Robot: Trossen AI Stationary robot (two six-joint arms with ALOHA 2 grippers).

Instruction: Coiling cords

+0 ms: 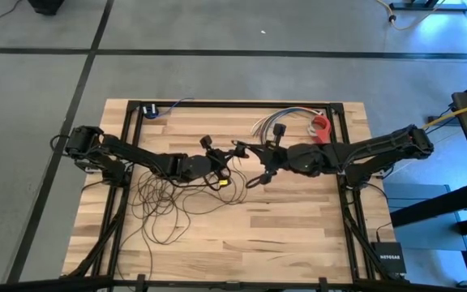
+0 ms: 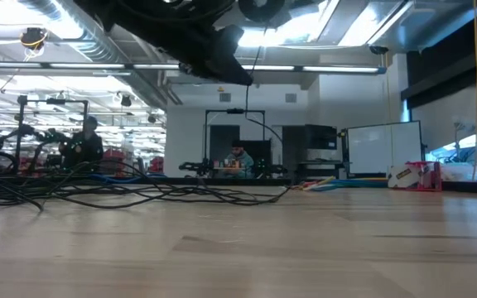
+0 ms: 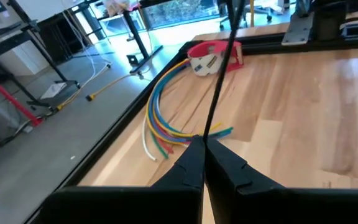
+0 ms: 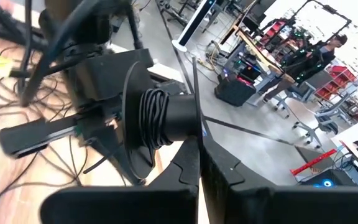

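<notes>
The cords (image 1: 169, 203) sprawl in loose loops on the table (image 1: 298, 227), one strand rising taut between the arms; left gripper (image 3: 202, 144) clenches that strand above the loops, and right gripper the spool's rim. Keep tension even so winds stay tight

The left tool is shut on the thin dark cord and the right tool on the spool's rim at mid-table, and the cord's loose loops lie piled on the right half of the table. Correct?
Not quite. The high view shows the loose loops of the cord on the left half, below the left tool. The rest stands: it is shut on the cord and the right tool on the spool's rim at mid-table.
</notes>
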